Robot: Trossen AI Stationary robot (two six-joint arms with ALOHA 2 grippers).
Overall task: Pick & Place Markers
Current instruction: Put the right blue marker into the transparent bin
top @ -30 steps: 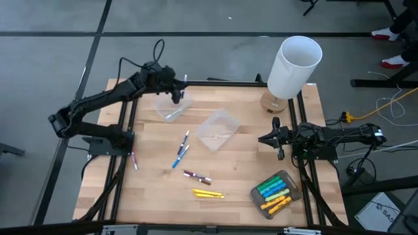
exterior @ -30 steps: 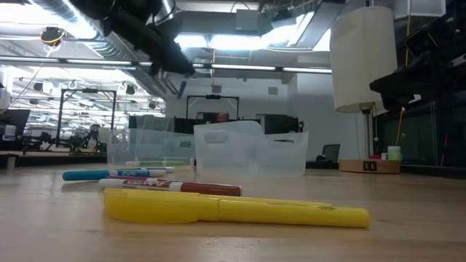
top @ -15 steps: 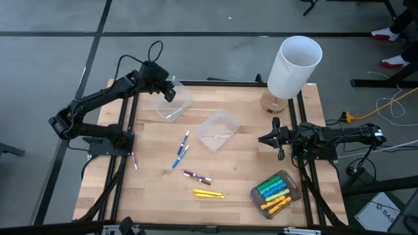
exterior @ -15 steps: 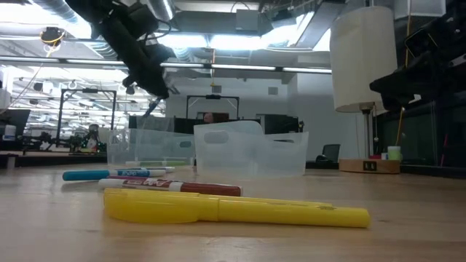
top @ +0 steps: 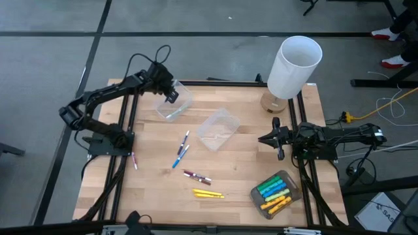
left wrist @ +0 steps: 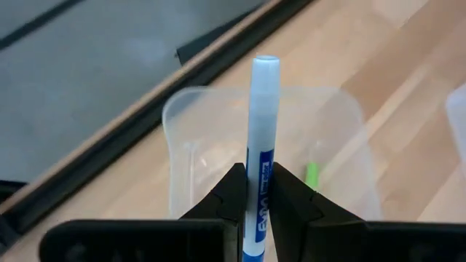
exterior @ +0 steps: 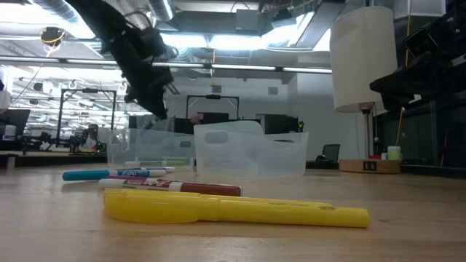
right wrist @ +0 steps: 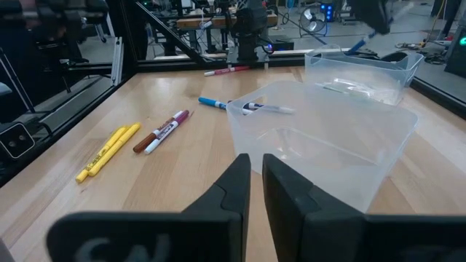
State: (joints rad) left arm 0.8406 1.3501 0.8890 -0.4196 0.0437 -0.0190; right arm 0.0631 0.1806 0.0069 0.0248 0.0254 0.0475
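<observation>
My left gripper point(top: 172, 96) hangs over the far-left clear tub point(top: 174, 106) and is shut on a white marker with blue print point(left wrist: 263, 109). A green marker point(left wrist: 312, 175) lies on that tub's floor. Loose markers lie flat on the wooden table: two blue-capped ones point(top: 181, 151), a maroon one point(top: 196, 176) and yellow ones point(top: 208, 194). A dark grey tray point(top: 275, 191) at the near right holds green, yellow and blue markers. My right gripper point(top: 275, 140) waits shut at the table's right edge, holding nothing. My left gripper pinches the marker's printed barrel point(left wrist: 260, 200) between its two fingers. The marker lies across the fingers and sticks out on both sides. The fingers slant down from above. The marker is lifted clear, its free end point(left wrist: 266, 64) over the tub's opening.
A second clear tub point(top: 217, 128) stands at the table's middle. A tall white cylinder point(top: 294, 65) on a wooden base stands at the far right corner. One marker point(top: 134, 160) lies by the left rail. Black frame rails run along the table's edges.
My left gripper has sunk toward the far-left tub and tipped its fingers further downward, keeping the marker in its hold. It now hangs just over the tub's opening.
</observation>
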